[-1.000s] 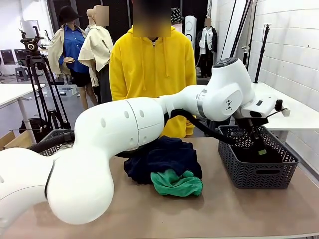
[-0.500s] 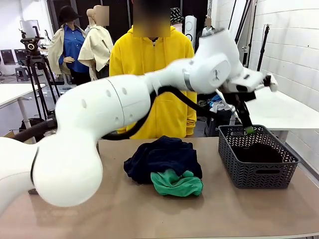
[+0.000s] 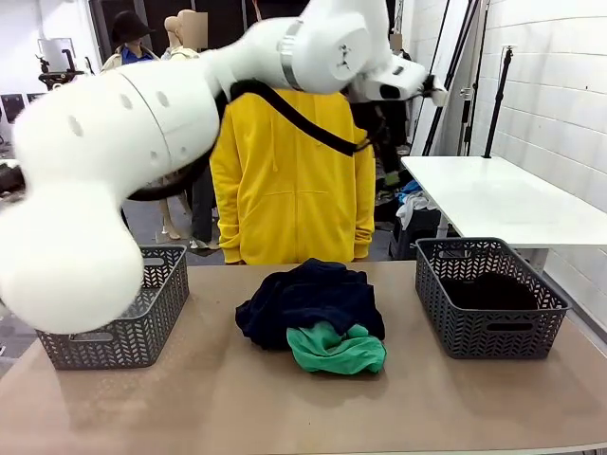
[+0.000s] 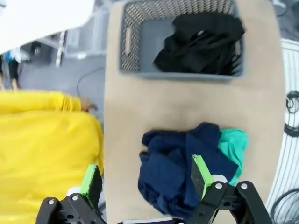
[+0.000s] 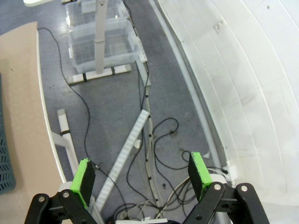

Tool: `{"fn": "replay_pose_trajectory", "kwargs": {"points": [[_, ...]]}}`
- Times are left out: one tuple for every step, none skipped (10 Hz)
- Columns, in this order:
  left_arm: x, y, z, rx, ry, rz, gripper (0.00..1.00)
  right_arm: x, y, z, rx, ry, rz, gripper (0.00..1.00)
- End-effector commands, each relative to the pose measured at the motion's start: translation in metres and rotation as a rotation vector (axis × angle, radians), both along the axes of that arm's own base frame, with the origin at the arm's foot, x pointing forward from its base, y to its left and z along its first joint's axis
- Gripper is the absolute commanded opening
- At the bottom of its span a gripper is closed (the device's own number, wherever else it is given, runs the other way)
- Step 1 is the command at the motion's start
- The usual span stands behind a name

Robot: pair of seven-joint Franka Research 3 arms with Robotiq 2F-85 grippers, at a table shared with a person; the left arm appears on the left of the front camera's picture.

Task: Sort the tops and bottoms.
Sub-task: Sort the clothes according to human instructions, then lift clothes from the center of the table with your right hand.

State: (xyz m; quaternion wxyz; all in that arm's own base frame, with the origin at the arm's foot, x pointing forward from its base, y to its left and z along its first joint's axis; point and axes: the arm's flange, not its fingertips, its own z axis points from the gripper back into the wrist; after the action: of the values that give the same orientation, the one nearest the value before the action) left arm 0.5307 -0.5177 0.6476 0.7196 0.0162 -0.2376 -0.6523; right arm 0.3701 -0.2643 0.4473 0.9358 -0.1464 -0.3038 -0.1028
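A dark navy garment bundle (image 3: 308,299) lies mid-table with a bright green garment (image 3: 337,349) against its near side. A black garment (image 3: 488,289) sits in the right grey basket (image 3: 488,334). My left gripper (image 3: 387,156) hangs high above the table in front of the person. Seen from the left wrist, that gripper (image 4: 145,165) is open and holds nothing, looking down on the navy bundle (image 4: 177,168), the green garment (image 4: 231,144) and the black garment (image 4: 201,42) in its basket (image 4: 126,46). My right gripper (image 5: 140,158) is open over the floor beside the table.
A second grey basket (image 3: 123,332) stands at the table's left. A person in a yellow hoodie (image 3: 289,171) stands at the far edge, close behind the navy bundle. Cables (image 5: 154,135) and clear bins (image 5: 100,44) lie on the floor under the right gripper.
My left arm has lifted its gripper out of the right basket and swung it up and toward the middle. The black garment stays in that basket. The pile has not moved.
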Motion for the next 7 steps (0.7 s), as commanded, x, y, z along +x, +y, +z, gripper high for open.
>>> {"fn": "replay_pose_trajectory", "kwargs": {"points": [[-0.064,0.093,-0.047,-0.024,0.018,0.159,1.0,0.0,-0.001,0.0,-0.003,0.008,0.007,1.0],[-0.066,0.11,-0.053,-0.039,0.024,0.203,1.0,0.0,-0.001,0.0,-0.003,0.008,0.007,1.0],[-0.07,0.122,-0.059,-0.037,0.031,0.239,1.0,0.0,-0.001,0.0,-0.003,0.008,0.007,1.0],[-0.074,0.136,-0.066,-0.015,0.044,0.29,1.0,0.0,-0.001,0.0,-0.003,0.008,0.007,1.0],[-0.073,0.138,-0.07,-0.043,0.047,0.301,1.0,0.0,-0.001,0.0,-0.003,0.008,0.007,1.0],[0.002,0.073,-0.004,-0.004,0.043,0.249,1.0,0.0,-0.001,0.0,-0.003,0.008,0.007,1.0],[0.002,0.073,-0.004,-0.004,0.043,0.249,1.0,0.0,-0.001,0.0,-0.003,0.008,0.007,1.0]]}}
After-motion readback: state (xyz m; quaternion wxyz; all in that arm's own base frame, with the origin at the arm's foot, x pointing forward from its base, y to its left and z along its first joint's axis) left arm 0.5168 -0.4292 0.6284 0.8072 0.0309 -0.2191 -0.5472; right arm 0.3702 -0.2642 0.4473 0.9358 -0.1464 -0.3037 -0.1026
